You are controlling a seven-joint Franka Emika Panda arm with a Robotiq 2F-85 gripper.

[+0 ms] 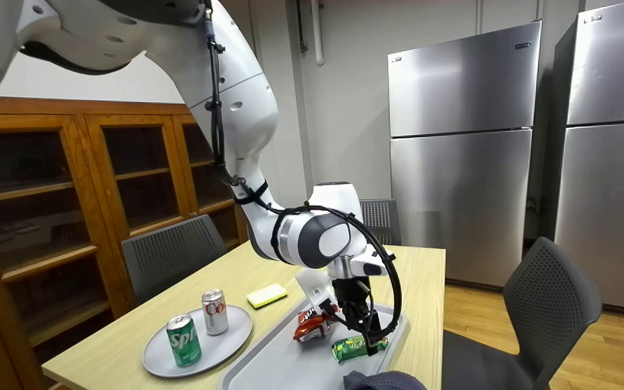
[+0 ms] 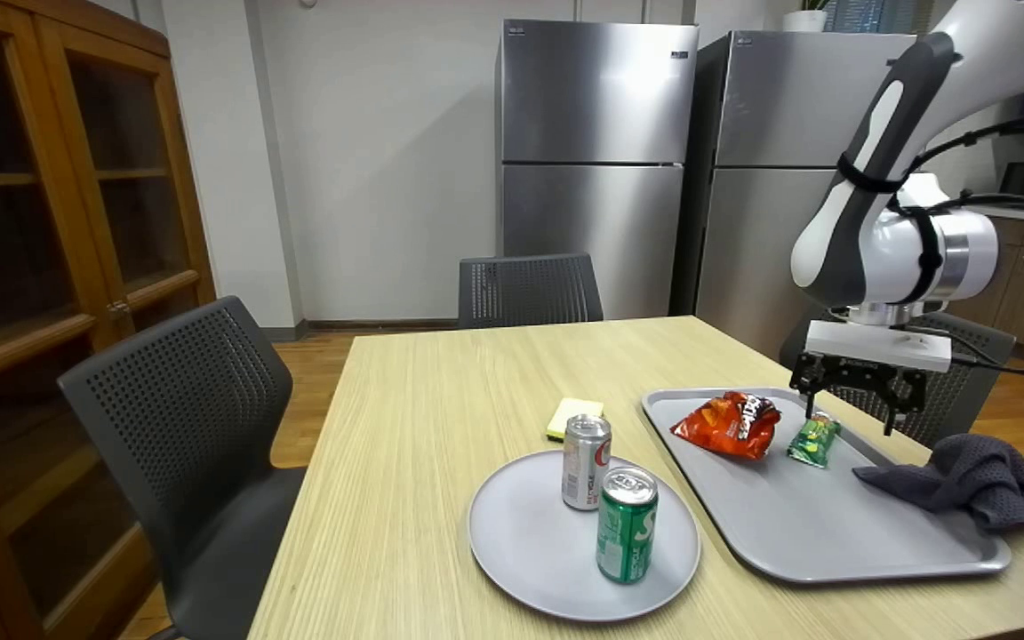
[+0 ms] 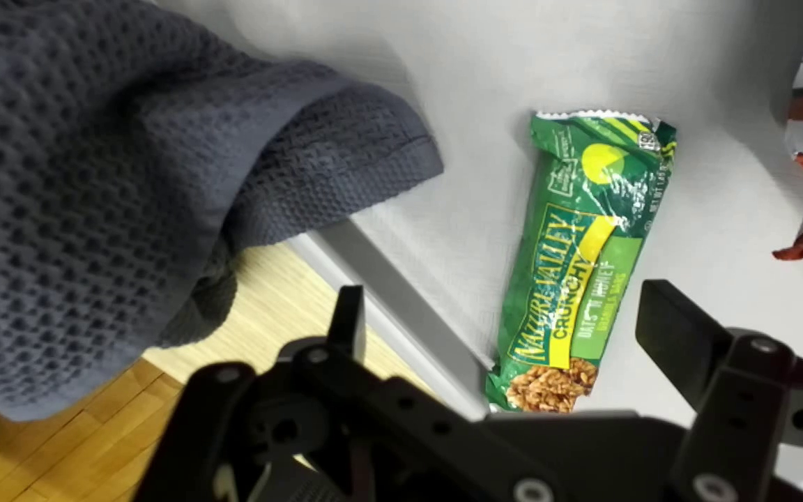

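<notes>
My gripper (image 3: pixel 502 300) stands wide open with nothing held. In the wrist view its black fingers (image 3: pixel 677 335) stand to either side of the lower part of a green granola bar wrapper (image 3: pixel 576 265), whose end the gripper's body partly hides. That wrapper lies flat on a grey tray (image 2: pixel 832 524), close to the tray's edge. In an exterior view the gripper (image 2: pixel 849 418) hangs over the tray's far right side, with the wrapper (image 2: pixel 814 440) just below one fingertip. Beside it on the tray sits a red chip bag (image 2: pixel 725 425), seen also in an exterior view as a crumpled bag (image 1: pixel 311 326).
A dark grey cloth (image 3: pixel 129 174) drapes over the tray's edge. Left of the tray, a round grey plate (image 2: pixel 521 551) bears a green can (image 2: pixel 628 524) and a silver can (image 2: pixel 585 462). Behind them lies a yellow sponge (image 2: pixel 576 411). Chairs (image 1: pixel 545 303) stand around the table.
</notes>
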